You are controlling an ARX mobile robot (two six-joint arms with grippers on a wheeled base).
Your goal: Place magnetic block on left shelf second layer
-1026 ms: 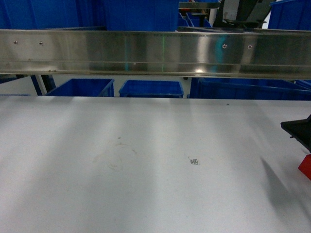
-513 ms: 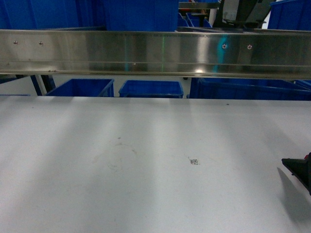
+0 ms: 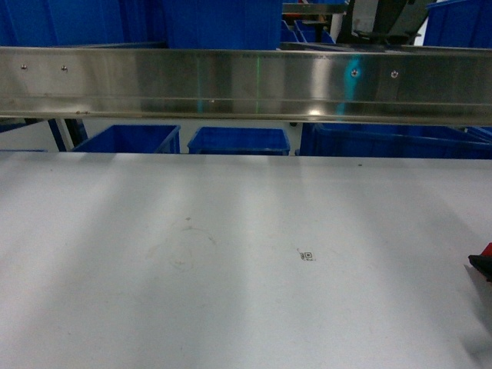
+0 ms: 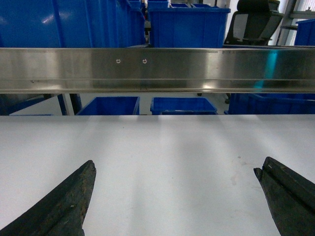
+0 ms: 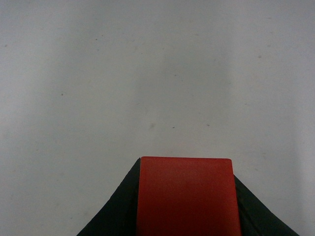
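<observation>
The magnetic block (image 5: 186, 196), a plain red cube, fills the bottom middle of the right wrist view, pinched between the two black fingers (image 5: 115, 211) of my right gripper (image 5: 186, 169), which is shut on it above the white table. In the head view only a sliver of the block (image 3: 487, 250) and the gripper (image 3: 483, 267) shows at the far right edge. My left gripper (image 4: 174, 196) hangs open over the table, its dark fingers (image 4: 64, 206) wide apart with nothing between them. The left shelf second layer is out of view.
A long stainless-steel beam (image 3: 246, 84) runs across above the far edge of the white table (image 3: 231, 246). Behind it stand blue bins (image 3: 238, 141) on the floor and taller blue bins (image 4: 187, 27). A black office chair (image 4: 251, 22) stands at the back right.
My right gripper with the red block has drawn back toward the lower right, almost leaving the head view. The rest of the scene is unchanged.
</observation>
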